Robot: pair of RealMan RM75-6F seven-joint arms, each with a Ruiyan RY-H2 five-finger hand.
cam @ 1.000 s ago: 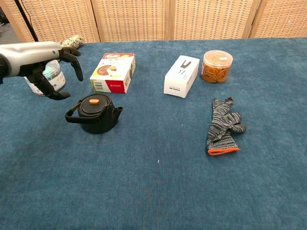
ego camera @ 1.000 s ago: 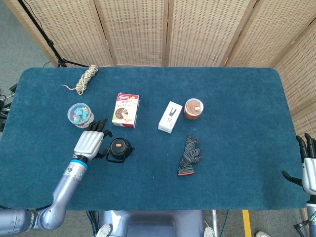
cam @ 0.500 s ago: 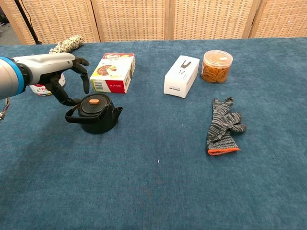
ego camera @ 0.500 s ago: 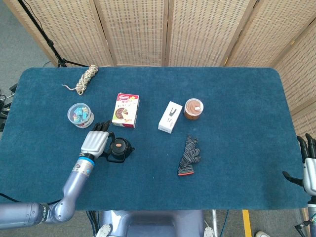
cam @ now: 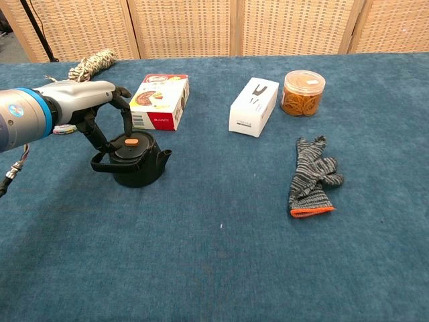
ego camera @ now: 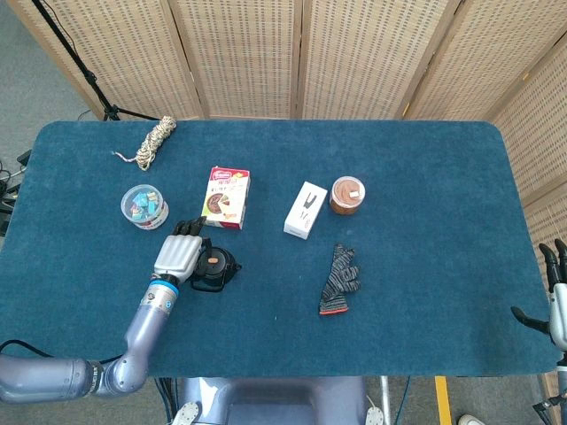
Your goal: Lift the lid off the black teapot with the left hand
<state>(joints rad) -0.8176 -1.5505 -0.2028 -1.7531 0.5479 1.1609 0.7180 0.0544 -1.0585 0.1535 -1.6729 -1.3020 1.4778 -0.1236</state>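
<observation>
- Black teapot [cam: 136, 160] is my landmark; it stands upright on the blue counter [cam: 221, 255], with its lid [cam: 131, 149] on top and an orange knob [cam: 132, 141] in the middle of the lid.
- My left robot hand [cam: 94, 100] is above the handle side of the teapot. Its fingers [cam: 125, 115] are spread and point down around the lid, very near the knob. I cannot tell if they touch it; the hand holds nothing that I can see.
- From the head view, the left robot hand [ego camera: 180, 252] covers part of the teapot [ego camera: 215, 268].
- My right robot hand [ego camera: 556, 297] shows only at the edge of the head view, far from the teapot, with fingers apart and empty.
- Just behind the teapot lies a snack box [cam: 159, 102].
- Further from the teapot, on its spout side, are a white box [cam: 254, 106], a jar of rubber bands [cam: 303, 93] and a striped glove [cam: 312, 176].
- A rope bundle [cam: 90, 64] lies well behind the teapot.
</observation>
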